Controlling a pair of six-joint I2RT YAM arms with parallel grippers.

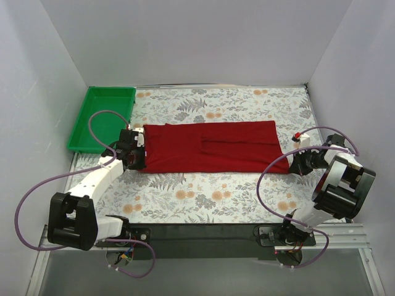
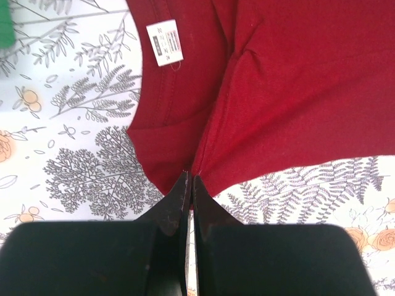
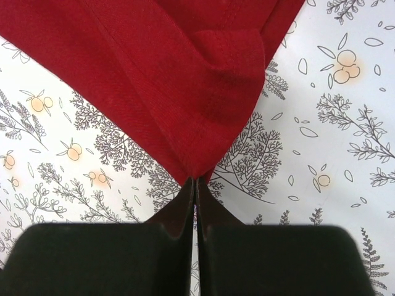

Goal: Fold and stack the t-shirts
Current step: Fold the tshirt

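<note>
near corners pinched, fold in hand
t-shirt (image 1: 210, 147) lies across the middle of the table (image 1: 203, 197); left gripper (image 2: 190, 180) and right gripper (image 3: 196, 180) each clench a near corner. next, probably let go of both.

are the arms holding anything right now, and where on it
Both hold the dark red t-shirt. The left gripper pinches a near corner; the right gripper pinches a corner at the opposite end.

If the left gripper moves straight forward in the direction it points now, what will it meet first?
The red t-shirt: the left gripper is shut on its edge, so it would push straight into the cloth, probably bunching it. The white label lies farther on, slightly aside.
</note>
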